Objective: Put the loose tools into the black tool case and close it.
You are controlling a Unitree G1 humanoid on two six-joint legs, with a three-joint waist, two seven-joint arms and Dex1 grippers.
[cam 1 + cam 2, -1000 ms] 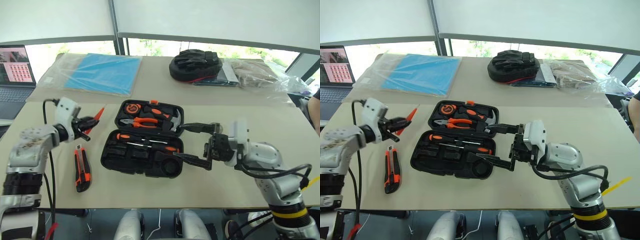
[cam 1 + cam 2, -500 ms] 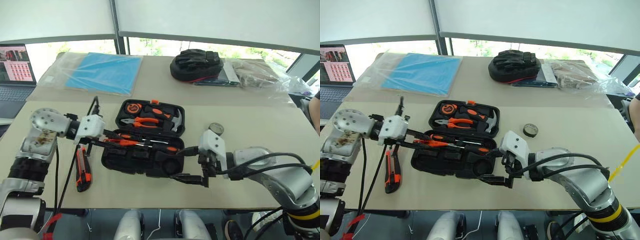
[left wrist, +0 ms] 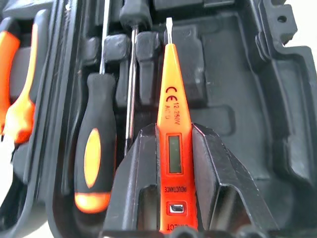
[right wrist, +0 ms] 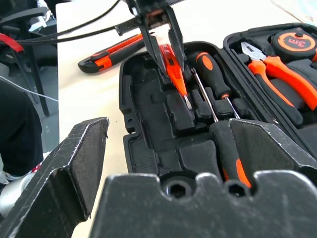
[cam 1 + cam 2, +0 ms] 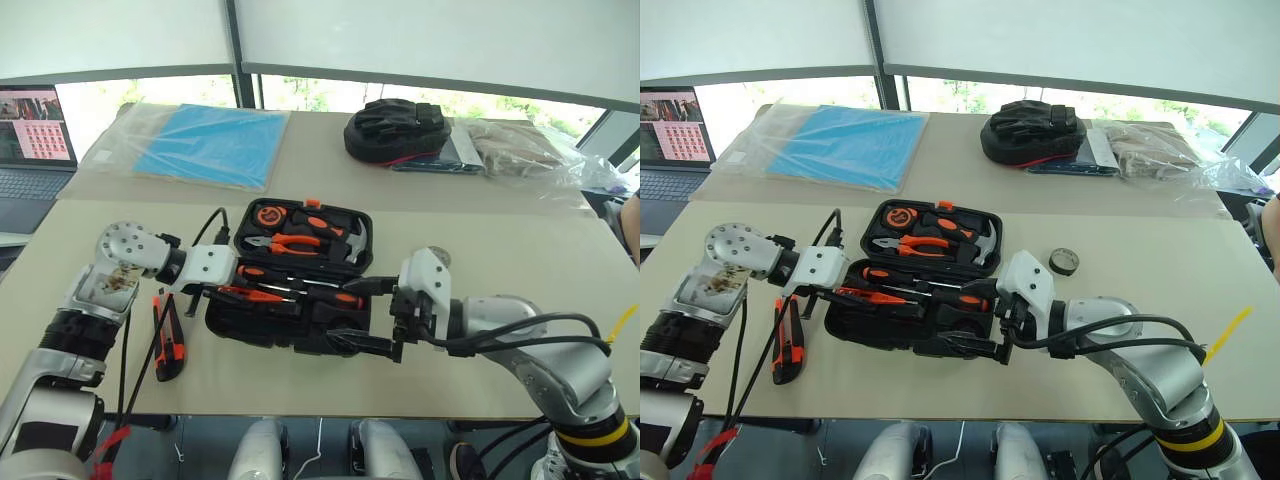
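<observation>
The black tool case [image 5: 228,318] lies open in the middle of the table. My left gripper [image 3: 174,131] is shut on the small orange tester screwdriver [image 3: 171,99]. It holds the tester low over the moulded slots of the case's near half, tip pointing into the case. Two black-and-orange screwdrivers [image 4: 215,74] [image 4: 230,158] lie in slots beside it. The orange-black utility knife [image 5: 168,335] lies on the table left of the case. The dark tape roll [image 5: 1064,262] sits right of it. My right gripper [image 5: 362,315] stands open at the case's near right corner, holding nothing.
The case's far half holds pliers [image 5: 290,243], a hammer [image 5: 350,240] and a tape measure [image 5: 266,215]. At the back lie a blue sheet in plastic [image 5: 205,145], a black bag with red trim [image 5: 395,130] and plastic bags [image 5: 520,145]. A laptop [image 5: 35,140] stands far left.
My left gripper has carried the tester from left of the case to low over its near half, turning to point right and down. My right gripper has sunk slightly, staying open.
</observation>
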